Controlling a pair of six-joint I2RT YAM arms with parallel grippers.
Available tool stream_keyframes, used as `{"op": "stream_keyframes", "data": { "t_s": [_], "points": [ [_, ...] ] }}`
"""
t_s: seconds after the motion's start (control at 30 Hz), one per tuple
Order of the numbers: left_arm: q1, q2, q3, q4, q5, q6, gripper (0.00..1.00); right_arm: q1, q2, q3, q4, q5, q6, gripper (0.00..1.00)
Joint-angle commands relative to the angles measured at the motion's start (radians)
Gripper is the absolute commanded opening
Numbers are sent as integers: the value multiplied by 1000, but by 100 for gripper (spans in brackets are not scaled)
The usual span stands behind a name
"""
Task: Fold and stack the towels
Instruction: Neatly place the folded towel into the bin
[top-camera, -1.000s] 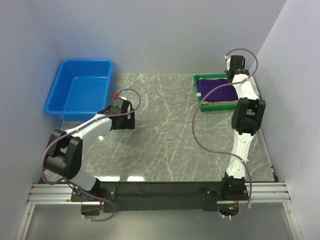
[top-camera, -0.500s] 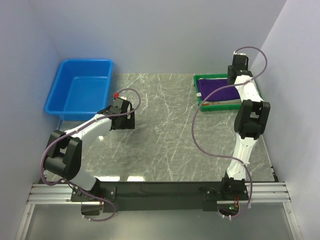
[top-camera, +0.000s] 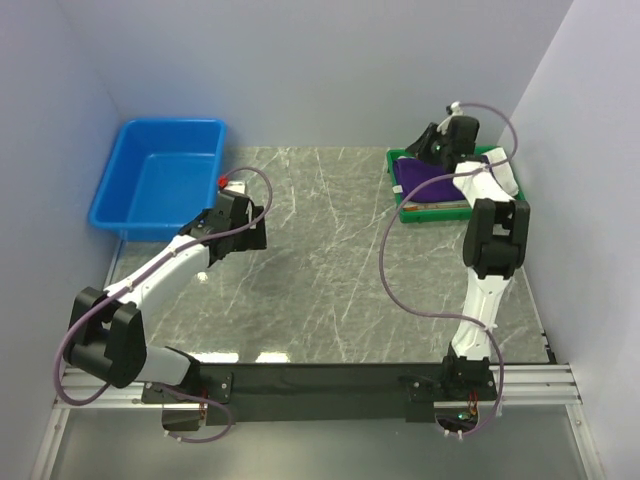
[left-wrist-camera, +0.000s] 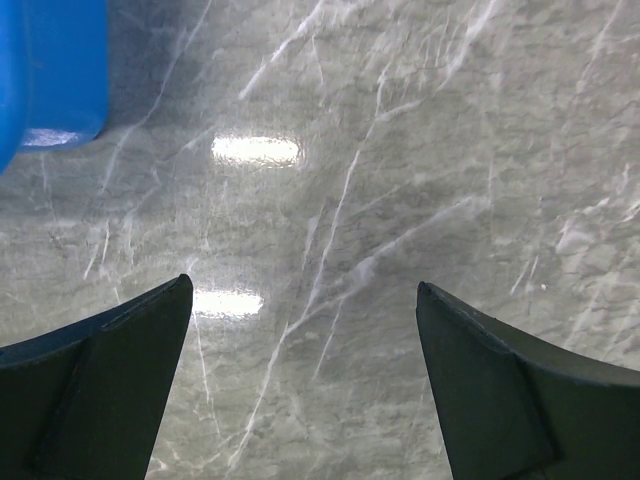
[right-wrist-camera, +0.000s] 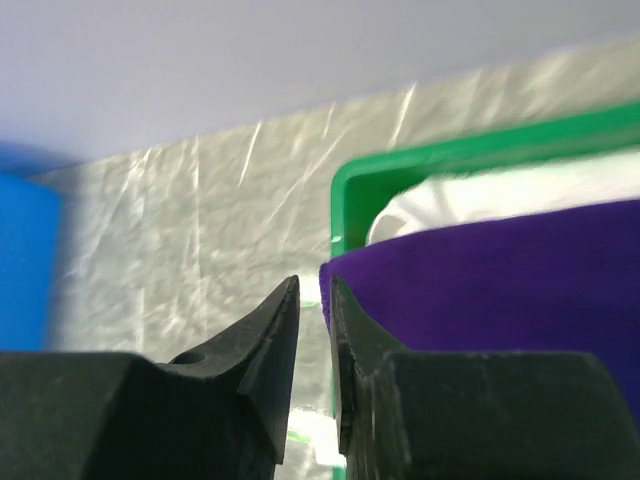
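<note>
The dark purple towel (top-camera: 435, 183) lies folded on top in the green tray (top-camera: 393, 157) at the back right. In the right wrist view the purple towel (right-wrist-camera: 500, 270) lies over the white towel (right-wrist-camera: 480, 205). A thin orange edge (top-camera: 440, 207) shows under the stack at the tray's front. My right gripper (top-camera: 426, 141) hangs over the tray's back left corner. Its jaws (right-wrist-camera: 315, 285) stand almost together with nothing between them, just left of the purple towel's edge. My left gripper (top-camera: 250, 232) is open and empty over bare marble (left-wrist-camera: 303, 290).
A blue bin (top-camera: 160, 185) stands at the back left; its corner shows in the left wrist view (left-wrist-camera: 50, 60). The green tray's rim (right-wrist-camera: 350, 200) lies just past my right fingertips. Walls close the back and both sides. Purple cables loop off both arms.
My right wrist has swung from the tray's right side to its back left corner, pointing left. My left gripper has risen slightly over the same spot.
</note>
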Motion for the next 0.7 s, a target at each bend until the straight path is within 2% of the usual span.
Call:
{"op": "stream_keyframes", "data": {
  "t_s": [0.0, 0.2, 0.4, 0.5, 0.67],
  "points": [
    [5, -42, -6, 12, 7, 16, 99, 9, 67, -10, 161, -161, 188, 26],
    [5, -46, -6, 7, -1, 17, 99, 14, 205, 50, 155, -130, 294, 25],
    [5, -45, -8, 6, -5, 19, 99, 5, 265, 96, 180, -115, 355, 26],
    [5, -43, -6, 6, -5, 19, 99, 5, 225, 66, 253, -154, 369, 27],
    [3, -57, -6, 7, 5, 19, 99, 5, 88, -85, 332, -162, 360, 30]
  ]
}}
